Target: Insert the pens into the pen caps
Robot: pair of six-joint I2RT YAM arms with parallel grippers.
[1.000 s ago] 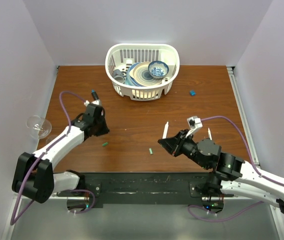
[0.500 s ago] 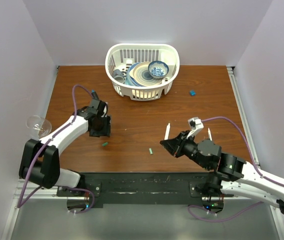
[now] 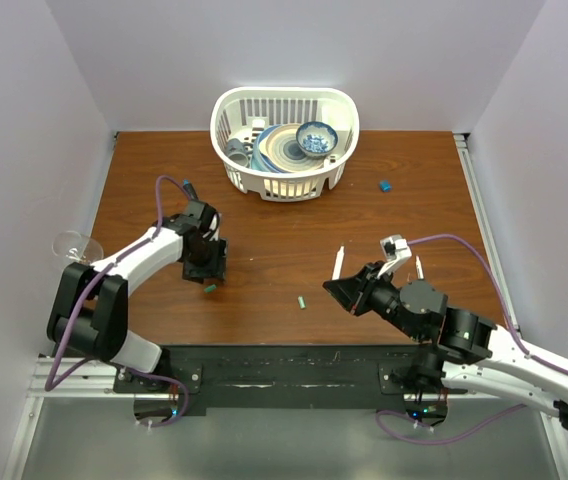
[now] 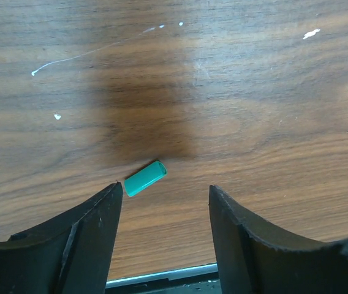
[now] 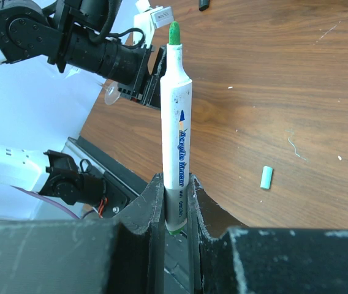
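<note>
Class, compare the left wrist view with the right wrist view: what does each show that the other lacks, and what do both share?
Only left wrist: a green cap lying on its side. Only right wrist: a pen clamped in the right gripper, the left arm, a second cap. Both: the open left gripper and the scratched wooden table.
</note>
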